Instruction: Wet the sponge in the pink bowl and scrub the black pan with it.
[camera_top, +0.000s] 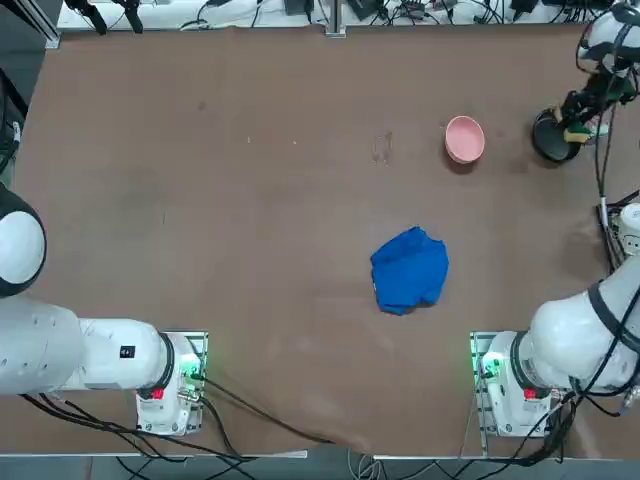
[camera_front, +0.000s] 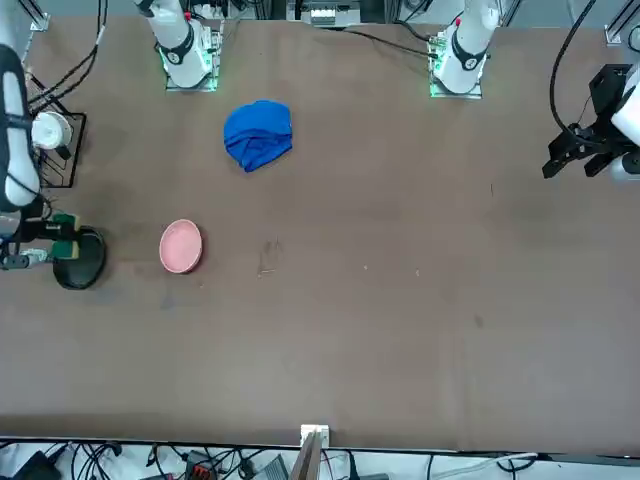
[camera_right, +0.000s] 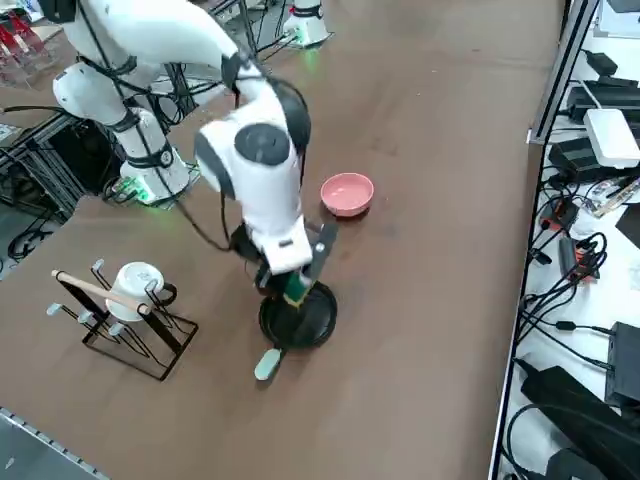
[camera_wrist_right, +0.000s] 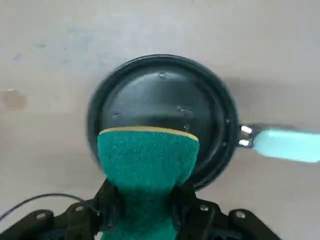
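Sponge (camera_wrist_right: 145, 170), pinched in the right gripper (camera_wrist_right: 145, 210), hangs directly above the black pan (camera_wrist_right: 165, 100); pan handle (camera_wrist_right: 285, 145) points sideways from the fingers.

Even, bright overhead light covers the brown table (camera_top: 250, 200) with soft, short shadows. Green lamps glow at the arm bases. The wrist view is slightly soft; small glints mark the black pan (camera_wrist_right: 165, 95), and its handle looks washed out.
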